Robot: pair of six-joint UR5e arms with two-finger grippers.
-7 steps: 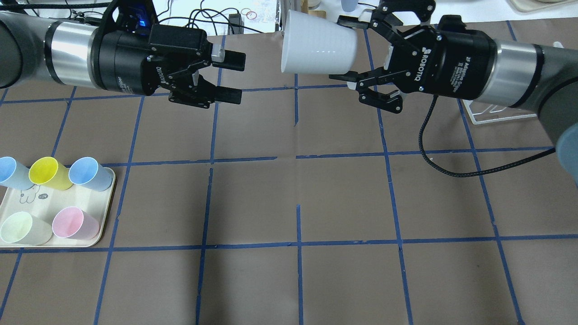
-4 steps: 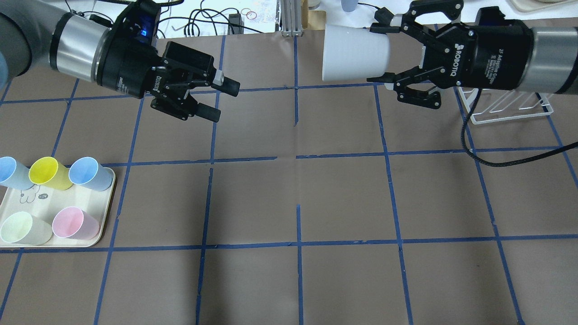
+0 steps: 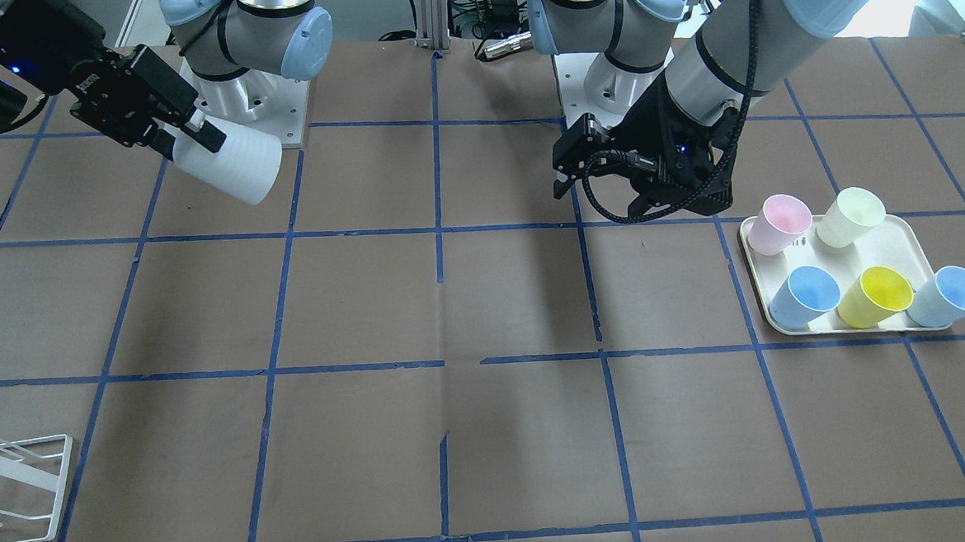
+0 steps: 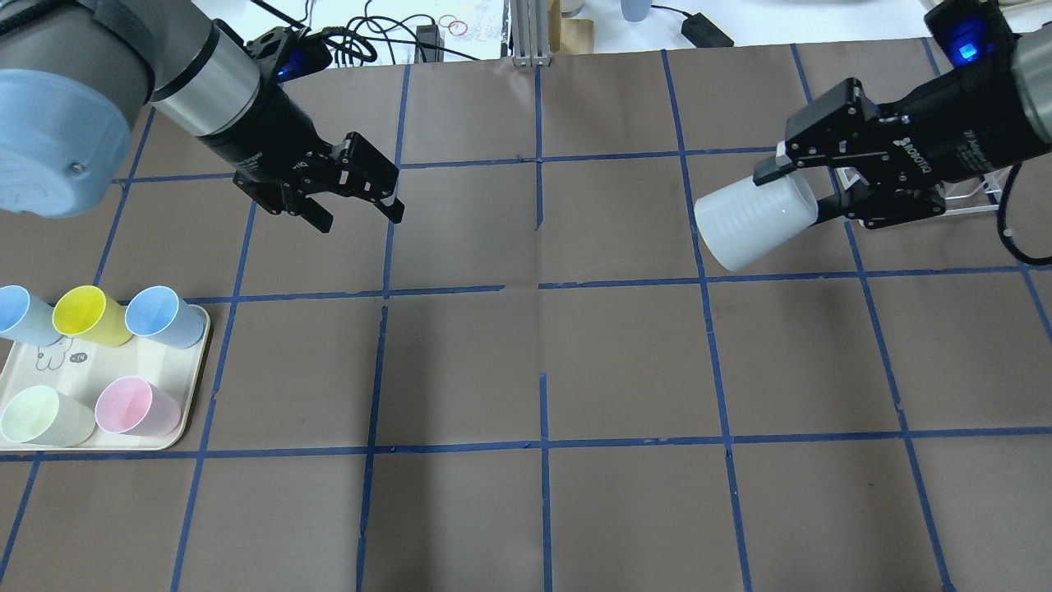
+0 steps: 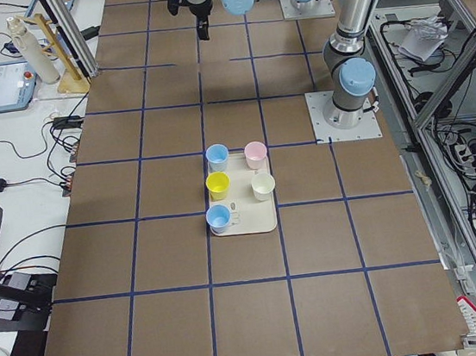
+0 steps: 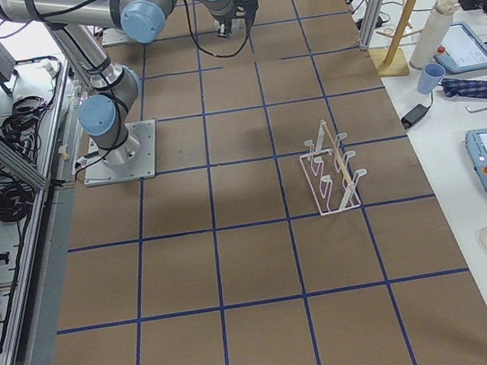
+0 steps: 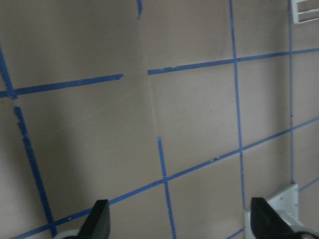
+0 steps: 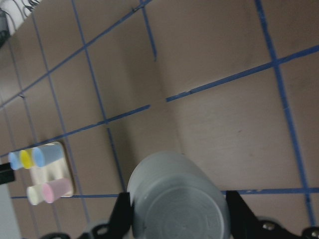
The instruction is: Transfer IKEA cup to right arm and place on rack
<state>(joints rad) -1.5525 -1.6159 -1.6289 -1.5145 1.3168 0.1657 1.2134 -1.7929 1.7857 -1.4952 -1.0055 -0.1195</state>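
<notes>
while the right jaws clamp the cup (image 4: pixel 756 224) near its base, it hangs tilted above the counter (image 4: pixel 625 362), mouth aimed toward the middle, well apart from the rack (image 3: pixel 23 493). the left jaws stand open over the counter, near the tray (image 4: pixel 74 374).

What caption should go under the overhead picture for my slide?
The right arm's fingers hold the pale grey cup sideways; the left arm's fingers are open and empty.
</notes>
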